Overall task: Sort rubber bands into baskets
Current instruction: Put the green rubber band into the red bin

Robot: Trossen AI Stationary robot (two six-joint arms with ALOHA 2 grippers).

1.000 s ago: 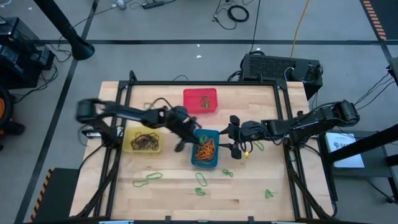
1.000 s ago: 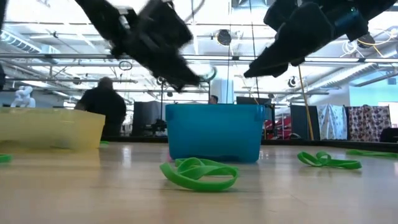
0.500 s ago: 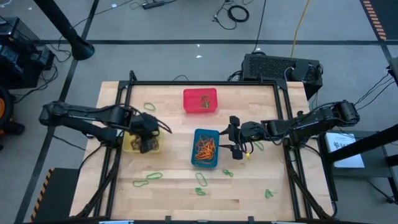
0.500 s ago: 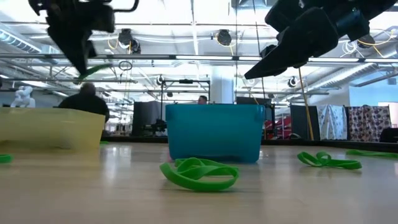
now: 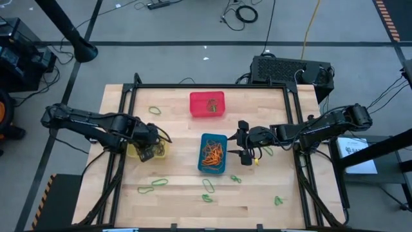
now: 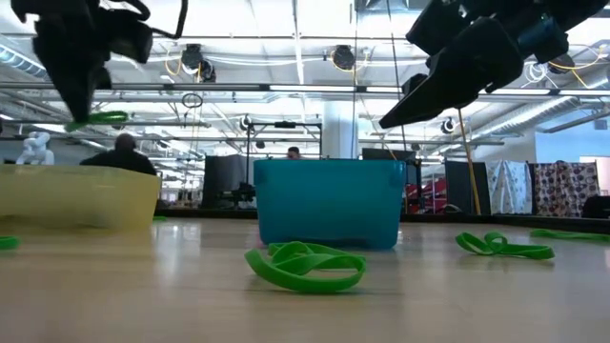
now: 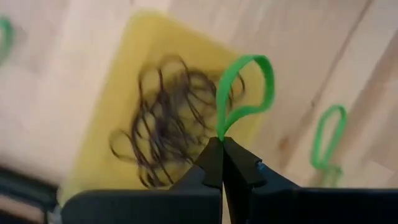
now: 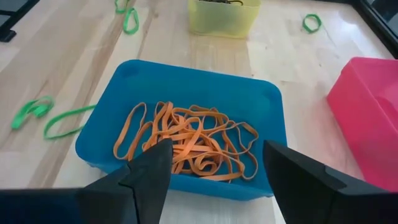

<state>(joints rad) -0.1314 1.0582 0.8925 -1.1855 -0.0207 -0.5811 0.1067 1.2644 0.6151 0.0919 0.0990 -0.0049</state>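
Desk [image 5: 257, 193] of pale wood planks, framed by dark rails. At its left, the left gripper [image 7: 222, 144] hangs over the yellow basket [image 5: 135, 151], jaws pinched tight on a green band [image 7: 244, 93]; the flat loop stands up from the fingertips and dangles clear above the basket's rim in the low view. Inside the yellow basket lies a tangle of thin dark bands [image 7: 168, 124]. More green bands lie loose on the wood: one [image 5: 154, 110] behind the yellow basket, a pair [image 5: 152, 185] toward the front edge, another [image 5: 207, 191] in front of the blue basket [image 5: 213, 169]. That basket, a shallow plastic tray with rounded corners, holds a heap of orange bands [image 8: 186, 140]. The red basket [image 5: 207, 104] sits behind it, apart, with a little green inside. Just right of the blue basket the right gripper [image 8: 214, 171] hovers, jaws spread wide and empty, pointed at the orange heap. Farther right, one green band [image 5: 278, 201] lies alone near the front corner, with bare wood around it.
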